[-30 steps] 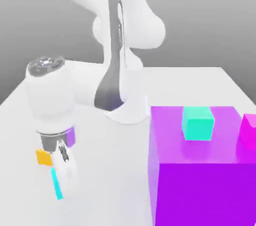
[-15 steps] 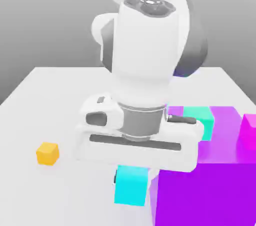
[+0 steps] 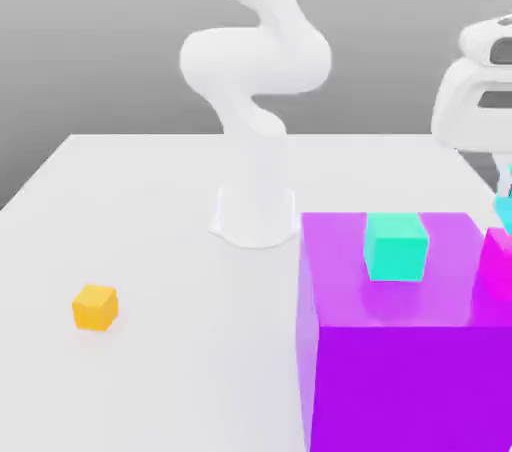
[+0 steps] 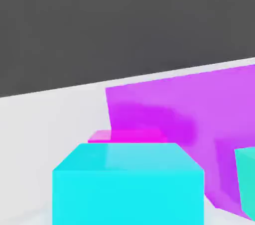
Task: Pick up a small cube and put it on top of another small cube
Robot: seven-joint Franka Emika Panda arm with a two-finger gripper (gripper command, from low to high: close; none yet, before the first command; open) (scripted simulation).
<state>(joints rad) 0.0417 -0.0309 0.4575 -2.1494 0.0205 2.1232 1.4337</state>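
altogether one cyan cube, one magenta cube

The white robot arm swung right across the scene: a second ago its hand hung low over the white table by the exterior view's left, close to the small orange cube; half a second ago it crossed the middle, in front of the big purple block; it ended high at the exterior view's right edge. The small bright cyan cube travelled with it, from low beside the orange cube, past the block's front corner, up to a spot just above the small magenta-pink cube on the block's top.
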